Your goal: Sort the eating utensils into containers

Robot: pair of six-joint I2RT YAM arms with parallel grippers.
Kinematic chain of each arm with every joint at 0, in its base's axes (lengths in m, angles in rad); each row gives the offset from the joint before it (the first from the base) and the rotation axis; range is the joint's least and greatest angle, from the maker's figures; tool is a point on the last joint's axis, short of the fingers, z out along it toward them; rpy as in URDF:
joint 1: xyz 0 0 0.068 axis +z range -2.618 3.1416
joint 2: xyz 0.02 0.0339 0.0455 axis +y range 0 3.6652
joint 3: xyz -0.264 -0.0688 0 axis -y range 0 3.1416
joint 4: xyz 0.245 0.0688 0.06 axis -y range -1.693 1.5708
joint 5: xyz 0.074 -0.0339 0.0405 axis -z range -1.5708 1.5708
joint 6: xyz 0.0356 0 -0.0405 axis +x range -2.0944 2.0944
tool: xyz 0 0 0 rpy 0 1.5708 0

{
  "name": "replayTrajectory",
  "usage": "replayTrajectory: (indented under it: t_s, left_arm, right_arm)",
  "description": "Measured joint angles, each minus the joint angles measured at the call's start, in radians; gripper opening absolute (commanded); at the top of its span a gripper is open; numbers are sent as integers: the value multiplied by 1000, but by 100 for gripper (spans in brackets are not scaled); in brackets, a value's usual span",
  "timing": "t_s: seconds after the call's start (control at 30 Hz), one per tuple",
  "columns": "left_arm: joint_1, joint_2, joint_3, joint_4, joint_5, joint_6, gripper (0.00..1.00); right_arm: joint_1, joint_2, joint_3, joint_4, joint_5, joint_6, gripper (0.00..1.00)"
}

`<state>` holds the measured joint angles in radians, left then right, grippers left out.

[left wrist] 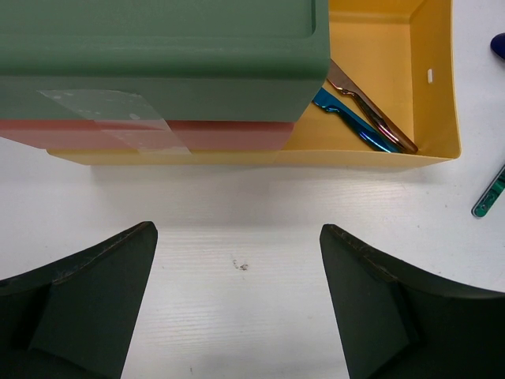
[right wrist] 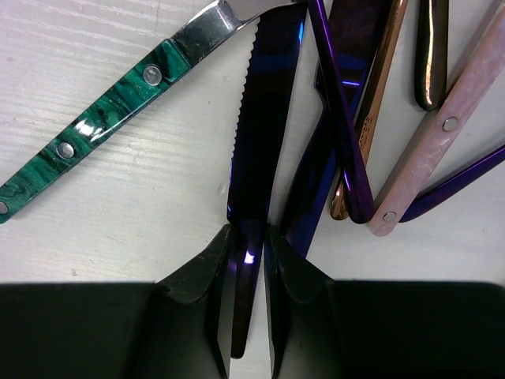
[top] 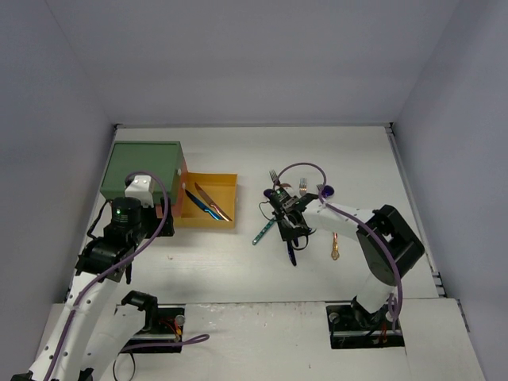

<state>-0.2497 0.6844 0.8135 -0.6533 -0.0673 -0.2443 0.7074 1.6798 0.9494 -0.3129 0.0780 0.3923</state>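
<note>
The right claw pinches the purple serrated knife; the left claw stands spread wide.

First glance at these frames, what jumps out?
The right claw pinches a dark purple serrated knife in the utensil pile mid-table. At left, the yellow drawer stands pulled out of the green-topped unit, holding a blue knife and a coppery knife, the left claw open before it.
</note>
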Motion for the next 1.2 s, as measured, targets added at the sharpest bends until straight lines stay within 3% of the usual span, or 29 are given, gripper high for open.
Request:
replayTrajectory:
  t_s: [0.3, 0.53, 0.97, 1.2]
  left_arm:
    - [0, -7, 0, 0, 0, 0, 82]
    - [0, -7, 0, 0, 0, 0, 82]
    - [0, -9, 0, 0, 0, 0, 82]
    - [0, -6, 0, 0, 1, 0, 82]
  right_arm:
    - [3, -68, -74, -9, -5, 24, 0]
    - [71, -136, -99, -108, -15, 58, 0]
    - [125, -136, 208, -155, -24, 10, 0]
    - [152, -26, 522, -184, -52, -112, 0]
